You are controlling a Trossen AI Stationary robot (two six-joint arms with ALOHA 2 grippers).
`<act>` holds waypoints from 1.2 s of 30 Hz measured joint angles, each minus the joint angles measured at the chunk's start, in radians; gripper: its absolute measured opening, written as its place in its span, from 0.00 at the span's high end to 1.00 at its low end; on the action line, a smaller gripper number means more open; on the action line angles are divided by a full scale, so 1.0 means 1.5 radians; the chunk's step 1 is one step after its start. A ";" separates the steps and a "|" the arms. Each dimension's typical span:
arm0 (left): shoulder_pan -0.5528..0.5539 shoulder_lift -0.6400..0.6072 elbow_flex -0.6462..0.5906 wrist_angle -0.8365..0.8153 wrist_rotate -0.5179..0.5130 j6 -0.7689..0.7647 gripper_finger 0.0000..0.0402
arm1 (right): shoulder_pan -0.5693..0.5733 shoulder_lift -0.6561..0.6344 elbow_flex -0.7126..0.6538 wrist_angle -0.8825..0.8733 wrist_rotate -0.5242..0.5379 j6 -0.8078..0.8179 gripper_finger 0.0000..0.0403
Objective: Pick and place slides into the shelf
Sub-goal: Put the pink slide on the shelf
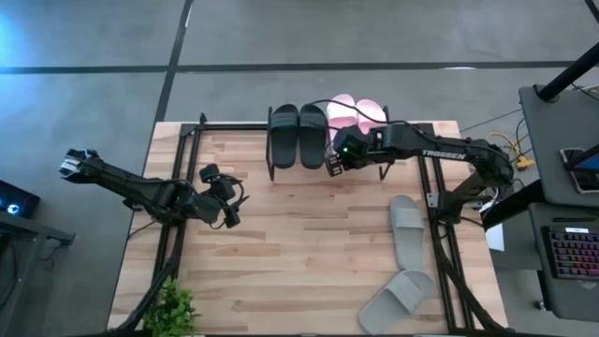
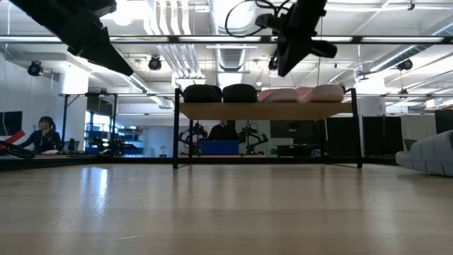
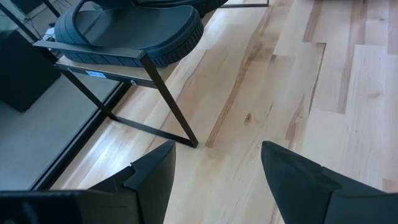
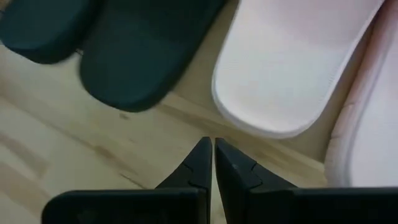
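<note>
The shelf (image 2: 269, 111) stands at the table's far edge. On its top board lie two black slides (image 1: 284, 136) (image 1: 313, 136) and two pale pink slides (image 1: 343, 110) (image 1: 371, 112), soles down. Two grey slides (image 1: 407, 229) (image 1: 398, 300) lie flat on the table near its right edge. My right gripper (image 4: 213, 146) is shut and empty, hovering above the shelf's near edge between a black slide (image 4: 143, 56) and a pink slide (image 4: 292, 68). My left gripper (image 3: 214, 155) is open and empty above the table, left of the shelf, facing its leg (image 3: 168, 99).
A small green plant (image 1: 173, 309) stands at the table's near left corner. Dark frame bars run along the table's left and right edges. A side desk with a keyboard (image 1: 571, 253) is to the right. People sit in the room beyond (image 2: 44, 134).
</note>
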 joint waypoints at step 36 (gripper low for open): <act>0.000 0.000 0.000 0.000 0.001 0.000 0.44 | 0.024 0.006 0.015 -0.047 0.153 0.007 0.97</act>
